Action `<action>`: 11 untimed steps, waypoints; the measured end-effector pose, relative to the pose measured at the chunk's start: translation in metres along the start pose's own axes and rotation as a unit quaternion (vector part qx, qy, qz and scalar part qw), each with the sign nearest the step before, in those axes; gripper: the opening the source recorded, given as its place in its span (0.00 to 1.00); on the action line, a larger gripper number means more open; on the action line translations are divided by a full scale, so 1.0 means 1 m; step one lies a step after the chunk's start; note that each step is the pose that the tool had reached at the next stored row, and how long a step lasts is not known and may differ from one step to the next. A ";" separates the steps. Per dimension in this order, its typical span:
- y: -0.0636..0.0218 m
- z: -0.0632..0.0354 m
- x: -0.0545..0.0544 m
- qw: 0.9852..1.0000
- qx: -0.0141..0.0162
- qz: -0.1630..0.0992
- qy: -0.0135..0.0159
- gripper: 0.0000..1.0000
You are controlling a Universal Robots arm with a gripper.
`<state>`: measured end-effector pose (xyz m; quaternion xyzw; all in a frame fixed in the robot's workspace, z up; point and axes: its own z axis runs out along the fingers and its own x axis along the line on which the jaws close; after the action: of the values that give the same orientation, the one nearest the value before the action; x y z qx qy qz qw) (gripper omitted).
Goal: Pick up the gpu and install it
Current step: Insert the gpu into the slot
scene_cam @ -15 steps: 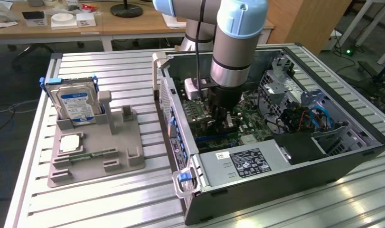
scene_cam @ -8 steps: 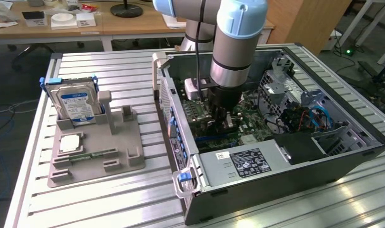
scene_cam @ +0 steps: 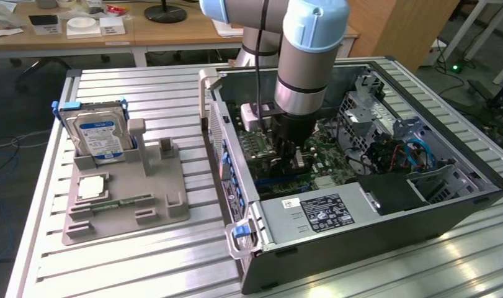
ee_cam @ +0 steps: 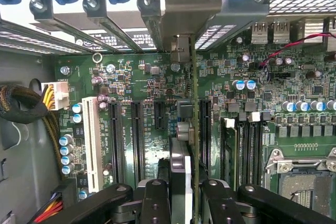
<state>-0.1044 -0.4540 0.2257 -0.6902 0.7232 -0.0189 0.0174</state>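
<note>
Gripper (ee_cam: 181, 198) pinching the gpu (ee_cam: 185, 129) edge-on above the motherboard (ee_cam: 157, 82).
Thin dark card with pale bracket; empty slots flank it, case wall (scene_cam: 221, 139) close beyond.

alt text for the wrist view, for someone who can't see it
The gripper, shut on the gpu, holds the card edge-on above the green motherboard inside the computer case, over the row of black expansion slots.

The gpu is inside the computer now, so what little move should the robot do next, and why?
Probably ease straight down. The gripper holds the gpu edge-on above the motherboard, its bracket end near the case's rear slots, but whether it is lined up over a slot or already seated is hard to tell.
</note>
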 end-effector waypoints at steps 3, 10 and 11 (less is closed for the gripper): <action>0.0000 0.0004 0.000 1.000 0.000 0.000 0.000 0.28; 0.0000 0.0006 0.000 1.000 0.000 0.000 0.000 0.28; 0.0000 0.0006 0.000 1.000 0.000 0.000 0.000 0.28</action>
<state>-0.1044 -0.4540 0.2251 -0.6902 0.7232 -0.0189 0.0173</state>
